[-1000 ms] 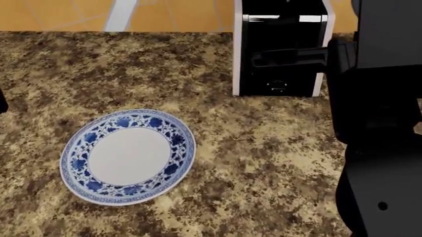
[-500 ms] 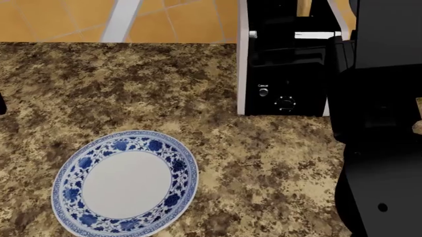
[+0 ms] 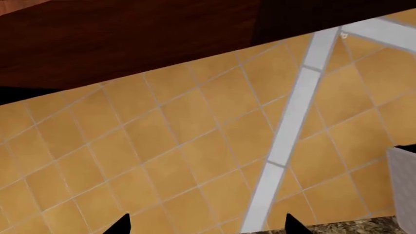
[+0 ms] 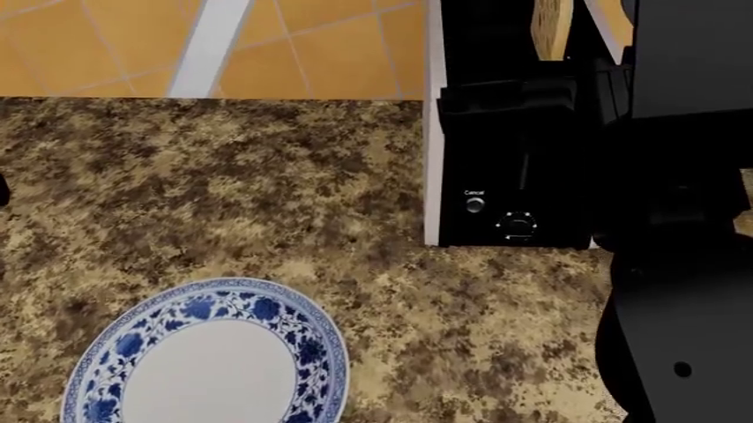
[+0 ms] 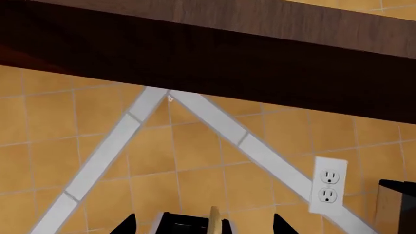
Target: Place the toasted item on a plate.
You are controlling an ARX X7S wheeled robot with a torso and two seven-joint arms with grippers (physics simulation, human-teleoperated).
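The toast (image 4: 549,26) stands upright in the slot of the black toaster (image 4: 506,167) at the upper right of the head view, its golden edge showing at the very top of the frame. A second ago only the toaster's front showed there; the view has since climbed, so the toaster has slid down the frame and the toast has come into sight. The plate (image 4: 317,348) has dropped to the lower left corner, now partly cut off by the bottom edge, well apart from the toaster on the speckled counter (image 4: 235,176).

In the right wrist view the toast (image 5: 213,219) appears as a thin tan sliver between the two dark fingertips of the right gripper (image 5: 204,225), which stands spread wide with nothing held. The left gripper (image 3: 206,225) is likewise spread and empty, facing the tiled wall (image 3: 162,146).

I judge the right arm is lining up over the slot; grasping the toast is not yet done.
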